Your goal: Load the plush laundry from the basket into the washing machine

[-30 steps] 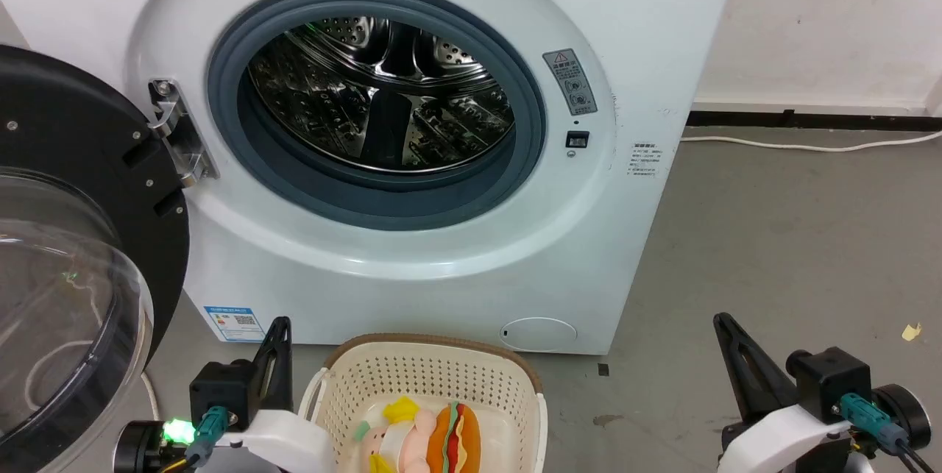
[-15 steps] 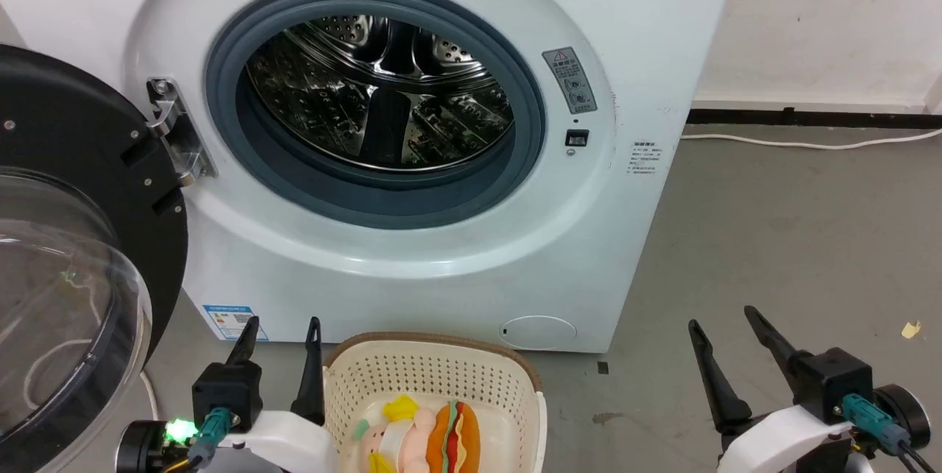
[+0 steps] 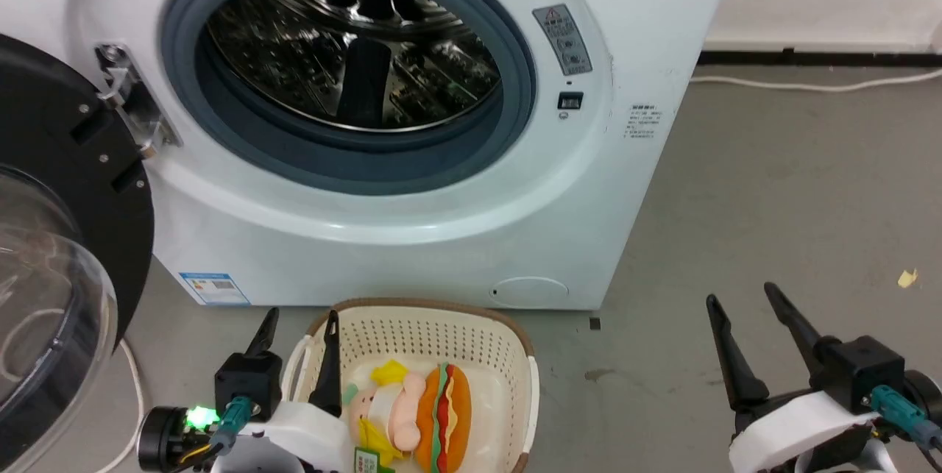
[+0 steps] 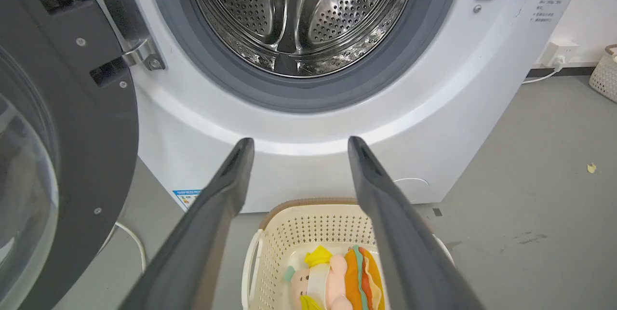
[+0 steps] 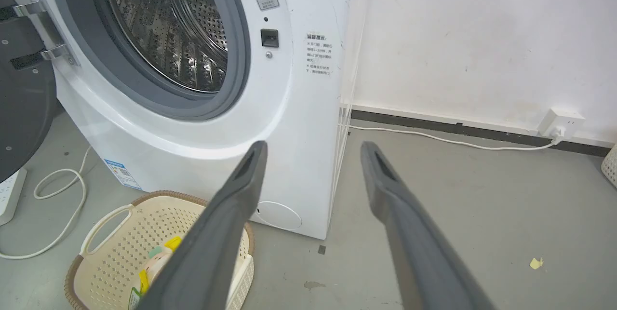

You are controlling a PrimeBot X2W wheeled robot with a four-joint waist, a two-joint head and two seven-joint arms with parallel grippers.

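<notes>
Just beside left jaws, plush laundry [image 3: 419, 420], in basket [image 3: 441, 333]

There's one washing machine [image 3: 412, 237]. Two baskets: near basket [image 3: 441, 326], far basket [image 4: 606, 71] by the wall. Two plush toys: one hot dog, one pink doll [image 3: 390, 414]. Two hands: left hand [image 3: 303, 313], right hand [image 3: 739, 293].
</notes>
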